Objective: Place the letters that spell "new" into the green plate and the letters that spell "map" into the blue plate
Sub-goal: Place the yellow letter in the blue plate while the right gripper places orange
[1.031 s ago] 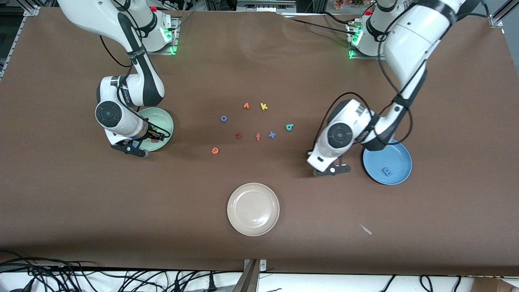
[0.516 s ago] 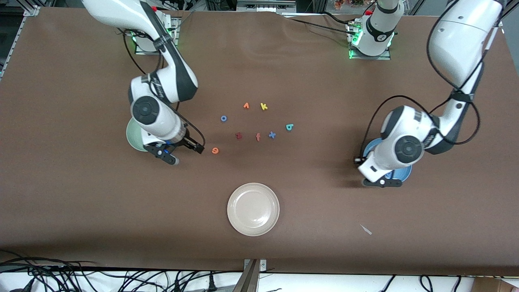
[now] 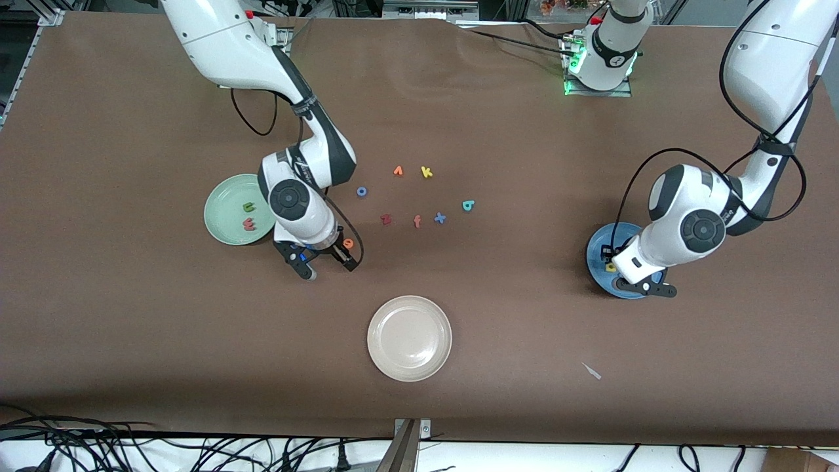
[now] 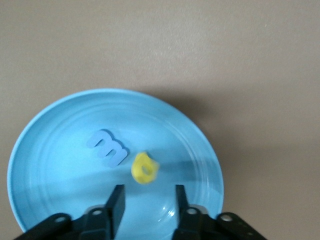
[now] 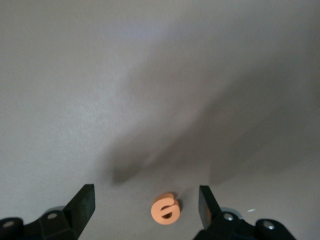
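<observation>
The green plate (image 3: 223,219) holds the green "n" (image 3: 248,207) and the salmon "w" (image 3: 248,225). My right gripper (image 3: 326,262) (image 5: 145,202) is open, low over the table, and the orange "e" (image 3: 348,243) (image 5: 165,209) lies on the table between its fingers. My left gripper (image 3: 623,270) (image 4: 148,200) hangs open over the blue plate (image 3: 595,246) (image 4: 60,175) with nothing between its fingers. In that plate are the blue "m" (image 4: 107,147) and, just off the fingertips, the yellow "a" (image 4: 145,167) (image 3: 611,267). The teal "p" (image 3: 467,206) lies on the table.
Loose letters lie mid-table: an orange "v" (image 3: 398,171), a yellow "k" (image 3: 427,172), a blue "o" (image 3: 361,191), a red one (image 3: 386,219), a salmon "f" (image 3: 417,221) and a blue "x" (image 3: 440,218). A cream-white plate (image 3: 409,337) stands nearer the front camera.
My right gripper left the green plate and moved over the orange "e". My left gripper travelled to the blue plate, opened, and the yellow "a" is now in it.
</observation>
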Robot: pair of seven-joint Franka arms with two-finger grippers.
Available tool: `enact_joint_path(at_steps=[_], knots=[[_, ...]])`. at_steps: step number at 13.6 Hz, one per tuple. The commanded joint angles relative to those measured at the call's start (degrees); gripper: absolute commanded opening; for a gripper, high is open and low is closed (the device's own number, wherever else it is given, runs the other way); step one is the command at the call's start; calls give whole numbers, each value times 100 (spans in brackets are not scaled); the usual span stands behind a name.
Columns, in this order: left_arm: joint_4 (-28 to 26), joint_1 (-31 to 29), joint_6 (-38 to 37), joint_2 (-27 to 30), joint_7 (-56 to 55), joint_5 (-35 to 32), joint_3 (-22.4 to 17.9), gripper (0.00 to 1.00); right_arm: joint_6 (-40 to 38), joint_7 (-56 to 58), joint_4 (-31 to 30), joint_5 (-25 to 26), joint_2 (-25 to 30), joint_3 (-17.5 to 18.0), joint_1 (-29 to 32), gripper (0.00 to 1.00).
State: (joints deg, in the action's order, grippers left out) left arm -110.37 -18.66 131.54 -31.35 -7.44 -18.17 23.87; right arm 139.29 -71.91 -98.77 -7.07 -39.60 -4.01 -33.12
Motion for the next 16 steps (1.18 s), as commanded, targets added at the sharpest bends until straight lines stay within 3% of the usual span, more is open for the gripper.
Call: enact_joint_path(at_steps=[1,4,10,11,13,16], knots=[[-390,-94,135,410,58,-99,47,100,2,-165,148,-93,-144,-30,-133,87],[-240,-50,30,402,-309,50,318,100,-60,-139,-53,-93,-66,-39,-151,86],[-661,-6,64,384,-2479,156,1750,100,-60,27,-64,-58,-39,-48,-151,11],[-801,3,186,384,-2769,147,1944,100,-103,106,-63,-66,31,-65,-142,5],[-969,404,389,375,-3584,25,2113,100,-575,456,-28,-66,302,-214,-107,5],[-943,1143,538,112,-4816,-536,2087,100,-1560,1799,-80,-110,759,-784,-89,5]])
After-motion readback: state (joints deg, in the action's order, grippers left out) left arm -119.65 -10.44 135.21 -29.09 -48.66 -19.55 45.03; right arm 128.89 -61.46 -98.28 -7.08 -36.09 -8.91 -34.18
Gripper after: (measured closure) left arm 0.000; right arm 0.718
